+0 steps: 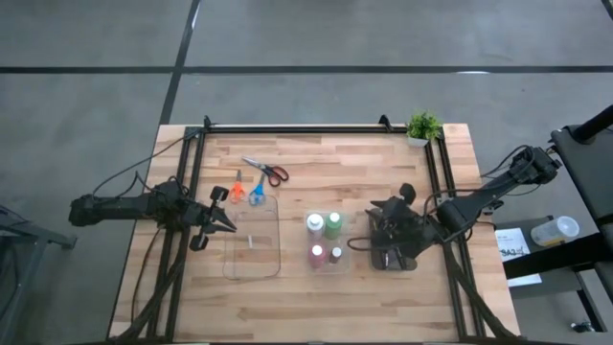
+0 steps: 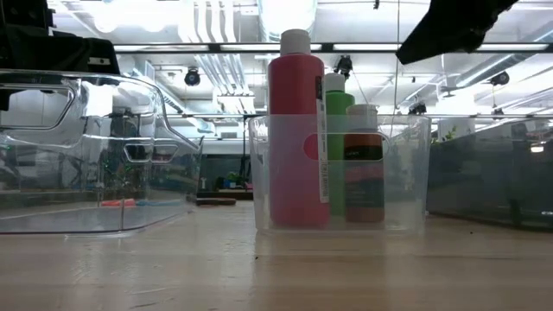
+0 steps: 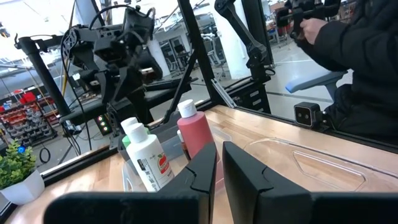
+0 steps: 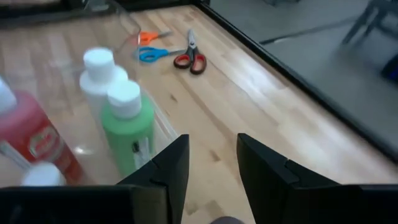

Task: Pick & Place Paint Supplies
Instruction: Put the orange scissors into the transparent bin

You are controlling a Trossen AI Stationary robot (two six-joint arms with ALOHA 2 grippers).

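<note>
Four paint bottles [image 1: 324,240], three scissors [image 1: 257,182], two clear trays [image 1: 253,271], one potted plant [image 1: 422,126] and two grippers: left [image 1: 228,219], right [image 1: 383,230].

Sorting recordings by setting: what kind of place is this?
Probably a robotics lab or workshop: a framed wooden table on bare concrete floor, ceiling strip lights, other robot rigs behind, a seated person.

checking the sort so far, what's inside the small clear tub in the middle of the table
The small clear tub holds four paint bottles standing upright: red, green, white and a brownish one. In the low view the red bottle hides the white one.
</note>
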